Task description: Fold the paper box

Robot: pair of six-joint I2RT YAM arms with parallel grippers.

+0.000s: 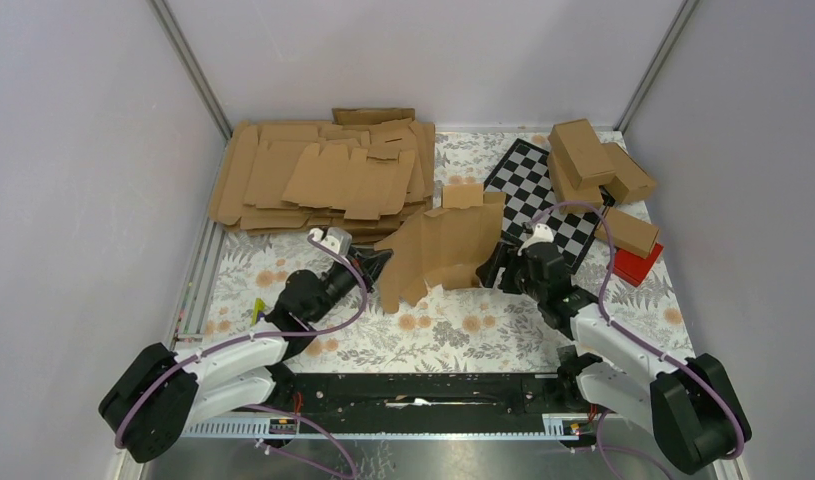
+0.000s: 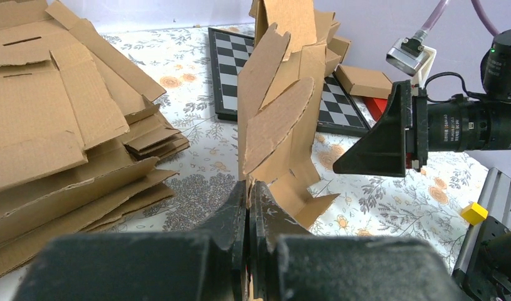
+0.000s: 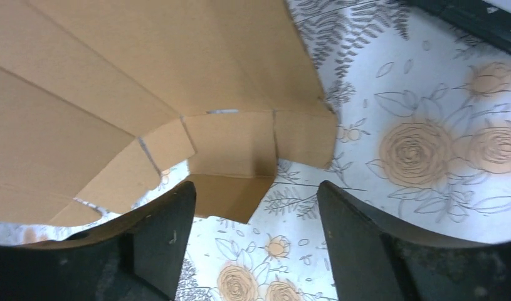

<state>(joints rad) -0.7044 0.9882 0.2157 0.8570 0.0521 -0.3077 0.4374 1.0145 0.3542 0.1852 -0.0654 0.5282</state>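
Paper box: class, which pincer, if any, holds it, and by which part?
The left pincer grips the paper box by its left edge; the right pincer is open, holding nothing.

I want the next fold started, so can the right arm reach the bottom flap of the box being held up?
Probably yes. The right end effector is open, and a flap of the paper box lies just ahead of its gap, nothing between. The left end effector pinches the opposite edge.
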